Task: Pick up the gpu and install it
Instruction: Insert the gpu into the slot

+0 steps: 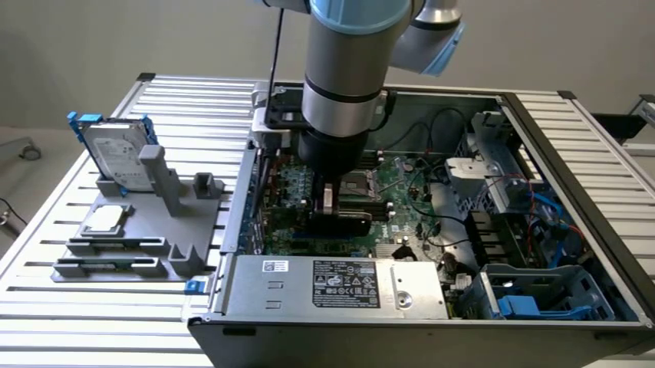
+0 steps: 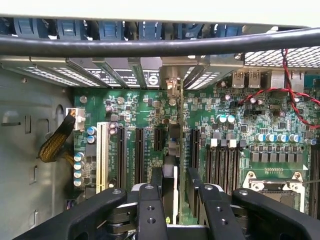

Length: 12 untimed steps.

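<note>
Straddling the gpu, which stands edge-on in a motherboard slot, the gripper grips nothing (fingers spread, just clear of it).

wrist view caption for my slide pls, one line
open gripper straddling the gpu, which stands edge-on among the motherboard expansion slots inside the pc case

Lower gpu edge hidden behind jaws; arm cropped at top.
</note>
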Each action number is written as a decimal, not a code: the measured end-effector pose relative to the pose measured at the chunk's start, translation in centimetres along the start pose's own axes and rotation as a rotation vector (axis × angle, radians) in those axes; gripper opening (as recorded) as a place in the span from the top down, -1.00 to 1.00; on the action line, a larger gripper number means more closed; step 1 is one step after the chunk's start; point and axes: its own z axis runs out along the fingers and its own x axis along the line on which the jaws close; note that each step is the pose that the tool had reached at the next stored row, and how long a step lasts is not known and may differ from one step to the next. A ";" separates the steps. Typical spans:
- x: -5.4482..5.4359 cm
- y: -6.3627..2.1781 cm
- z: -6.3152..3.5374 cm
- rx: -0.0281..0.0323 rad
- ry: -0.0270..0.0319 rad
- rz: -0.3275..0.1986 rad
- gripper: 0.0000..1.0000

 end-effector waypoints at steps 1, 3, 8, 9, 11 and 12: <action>0.0 0.01 -0.19 -0.0010 0.0000 0.000 0.33; 0.0 0.05 -0.70 -0.0032 0.0000 0.000 0.33; -0.1 0.17 -2.39 -0.0103 -0.0001 0.000 0.33; -0.1 0.18 -2.67 -0.0121 -0.0002 0.000 0.33; -0.1 0.20 -3.25 -0.0160 -0.0002 0.000 0.33; -0.1 0.19 -3.52 -0.0183 -0.0002 0.000 0.33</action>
